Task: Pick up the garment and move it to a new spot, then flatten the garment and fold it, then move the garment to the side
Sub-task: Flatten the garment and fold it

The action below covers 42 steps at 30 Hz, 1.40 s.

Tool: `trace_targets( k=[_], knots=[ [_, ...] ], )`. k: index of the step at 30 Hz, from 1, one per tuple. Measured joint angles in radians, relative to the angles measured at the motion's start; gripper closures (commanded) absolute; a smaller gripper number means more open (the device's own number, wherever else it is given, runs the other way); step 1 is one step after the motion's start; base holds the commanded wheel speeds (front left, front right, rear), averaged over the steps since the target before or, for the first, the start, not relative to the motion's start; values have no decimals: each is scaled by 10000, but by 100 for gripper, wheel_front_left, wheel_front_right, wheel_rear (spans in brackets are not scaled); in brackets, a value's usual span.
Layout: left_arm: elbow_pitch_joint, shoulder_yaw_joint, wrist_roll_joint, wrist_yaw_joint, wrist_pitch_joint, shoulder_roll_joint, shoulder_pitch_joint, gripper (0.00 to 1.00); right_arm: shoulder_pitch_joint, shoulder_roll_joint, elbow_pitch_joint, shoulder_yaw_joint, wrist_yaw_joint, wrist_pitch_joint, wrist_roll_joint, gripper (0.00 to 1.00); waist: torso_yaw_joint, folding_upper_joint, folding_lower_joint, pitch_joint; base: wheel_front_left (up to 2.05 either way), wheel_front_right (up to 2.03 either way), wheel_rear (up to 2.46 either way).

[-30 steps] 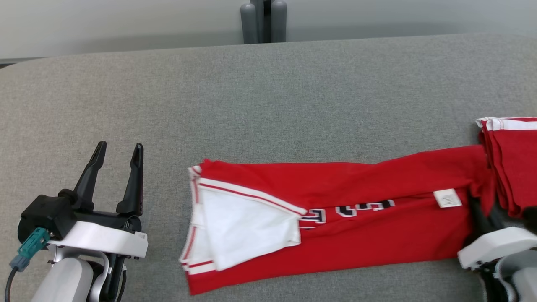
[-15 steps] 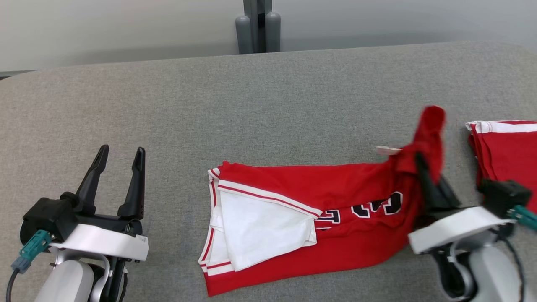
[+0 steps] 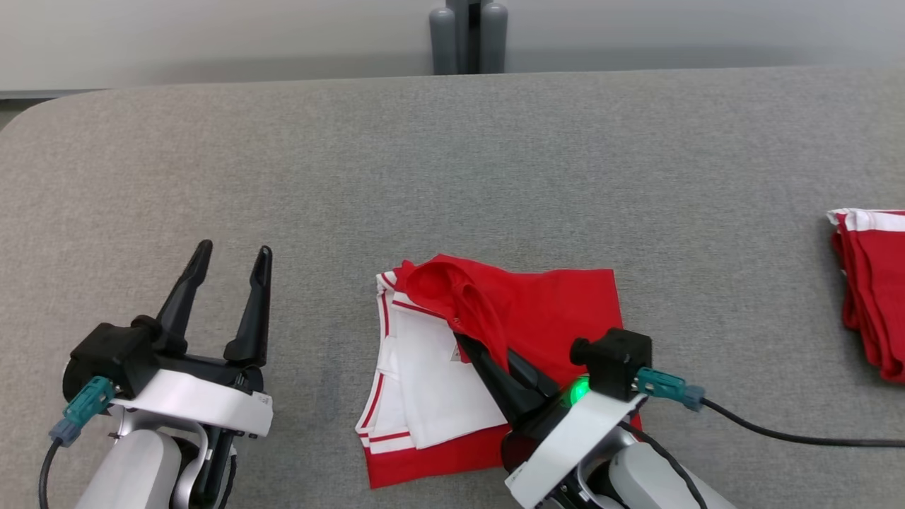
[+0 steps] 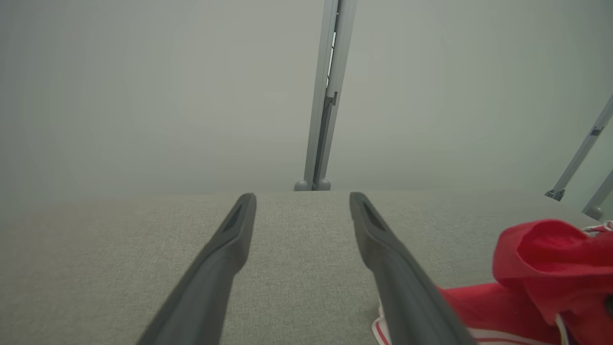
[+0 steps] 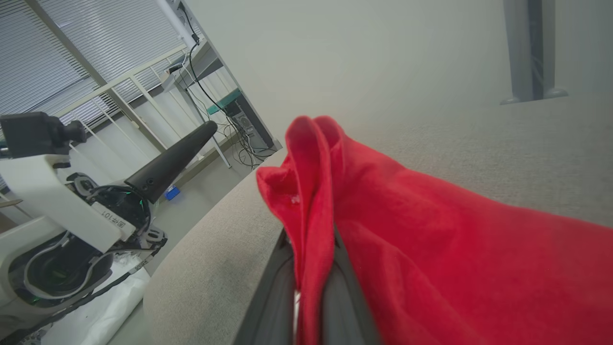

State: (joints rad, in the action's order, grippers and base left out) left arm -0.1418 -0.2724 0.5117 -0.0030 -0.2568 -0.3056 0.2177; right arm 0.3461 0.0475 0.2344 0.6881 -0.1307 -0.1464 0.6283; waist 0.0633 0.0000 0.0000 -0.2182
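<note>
Two claws hang over a grey bench (image 3: pixel 424 155). The right claw (image 3: pixel 466 346) is clamped on a bunched red fold of the garment (image 3: pixel 558 311), raised above the rest (which lies folded flat near the bench's front edge). The left claw (image 3: pixel 235 249) hovers beside it, spread wide and empty. A red stack (image 3: pixel 873 290) sits well apart on the right.

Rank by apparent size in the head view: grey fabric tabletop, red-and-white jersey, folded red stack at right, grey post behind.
1. Grey fabric tabletop
2. Red-and-white jersey
3. Folded red stack, cut off by the frame
4. Grey post, smallest here, though farthest away
</note>
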Motion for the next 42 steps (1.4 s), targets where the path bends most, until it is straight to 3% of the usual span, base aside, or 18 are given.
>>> trace_targets(
  k=[10, 12, 13, 19, 24, 31, 42],
  knots=[
    [-267, -318, -13, -107, 27, 136, 209, 0, 1452, 13, 2382, 1722, 2, -943, 1595, 100, 362, 0, 0, -215, 0, 0, 0],
    [-284, -341, -13, -109, 29, 136, 239, 0, 1549, 15, 2468, 1918, 0, -1012, 1749, 44, 370, 0, 0, -235, 0, 0, 0],
    [-299, -366, -13, -140, 58, 148, 287, 0, 1665, 12, 2566, 2094, 0, -1024, 1914, 0, 374, 0, 0, -254, 0, 0, 0],
    [-376, -389, -19, -142, 56, 125, 358, 0, 2097, 6, 2219, 3233, 0, -1118, 2606, 0, 273, 0, 0, -301, 0, 0, 0],
    [-447, -387, -29, -142, 54, 109, 360, 0, 2216, 0, 1515, 3062, 0, -1141, 2625, 0, 138, 0, 0, -227, 0, 0, 0],
    [-328, -136, -35, -27, 4, 75, 310, 0, 1502, 2, 495, -380, 2, -1152, 637, 0, -84, 0, 0, -43, 0, 0, 0],
    [86, 278, -117, 311, -19, 10, -236, 0, -459, 926, -556, -5173, 0, -1001, -2313, 0, -356, 0, 0, 437, 0, 0, 0]
  ],
)
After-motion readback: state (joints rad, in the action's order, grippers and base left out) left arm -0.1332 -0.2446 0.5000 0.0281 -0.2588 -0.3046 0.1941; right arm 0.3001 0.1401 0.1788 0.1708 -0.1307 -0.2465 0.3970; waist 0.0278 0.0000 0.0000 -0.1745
